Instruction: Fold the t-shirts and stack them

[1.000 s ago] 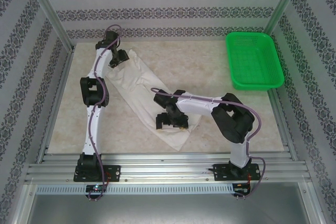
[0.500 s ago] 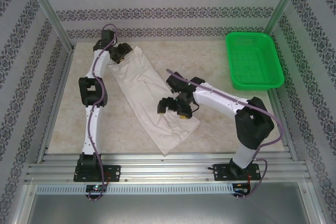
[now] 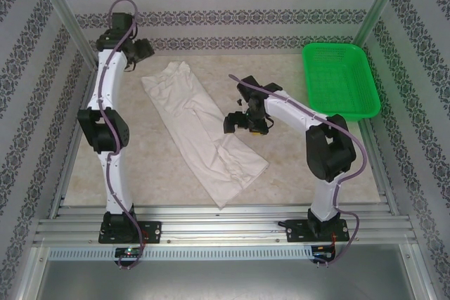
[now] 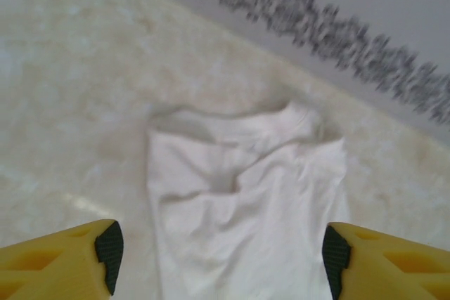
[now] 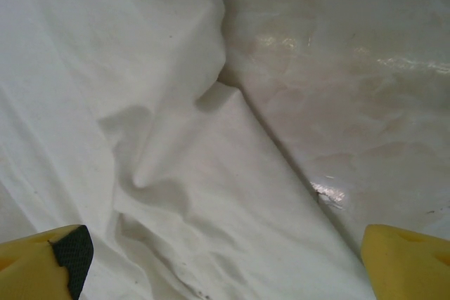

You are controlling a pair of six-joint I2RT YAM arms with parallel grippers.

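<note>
A white t-shirt lies folded into a long strip, running diagonally from the back left toward the front middle of the table. Its far end with the collar lies ahead of my left gripper, which hangs open above it with nothing between its yellow fingers. In the top view the left gripper is raised near the back wall, left of the shirt's far end. My right gripper hovers open just right of the strip's middle; its wrist view looks down on the wrinkled cloth and its right edge.
A green mesh basket stands at the back right corner. Bare marble tabletop lies between the shirt and the basket and also left of the shirt. Aluminium frame rails border the table's near edge.
Both grippers let go of the shirt and drew away: the left arm rose toward the back left, the right gripper lifted and moved back and right. The shirt now lies flat as a long strip.
</note>
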